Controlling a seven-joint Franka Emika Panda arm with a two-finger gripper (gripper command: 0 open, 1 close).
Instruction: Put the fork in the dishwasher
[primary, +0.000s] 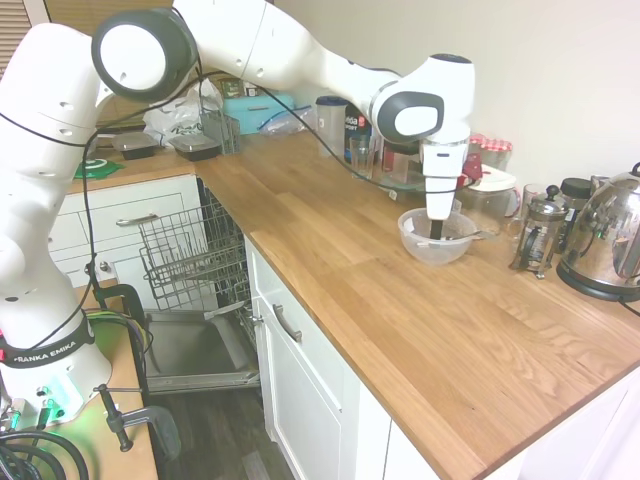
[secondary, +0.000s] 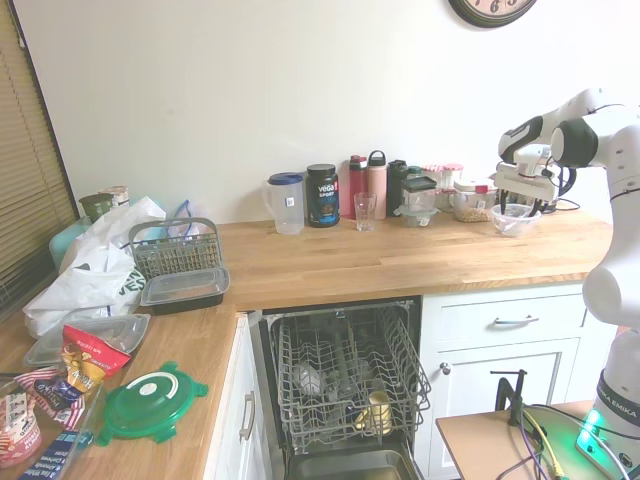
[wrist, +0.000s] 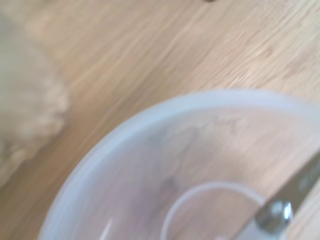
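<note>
- First exterior view: the claw (primary: 437, 232) points straight down over the clear bowl (primary: 436, 237) on the table (primary: 400, 320). Its dark fingertips hang above the bowl; whether they are open or closed on anything cannot be read here.
- The fork (primary: 482, 234) shows only as a thin silvery handle projecting over the bowl rim on the side toward the French press (primary: 538, 232). Its head is presumably inside the bowl, at or under the claw. Long axis: roughly level, running from the bowl centre outward over the rim.
- The dishwasher (primary: 190, 262) stands open well apart from the bowl, past the table corner, with its rack pulled out over the dropped door.
- Second exterior view: the claw (secondary: 519, 200) hangs over the bowl (secondary: 515, 219) at the far end of the table (secondary: 400, 262); the fork is too small to resolve. The dishwasher (secondary: 345, 385) rack is below table level.
- Wrist view: the bowl (wrist: 165, 165) rim curves across the lower right, blurred. A metal piece, probably the fork (wrist: 287, 205), crosses the corner diagonally.
- Judgement: approach stage; the claw is open and has yet to grasp the fork.
</note>
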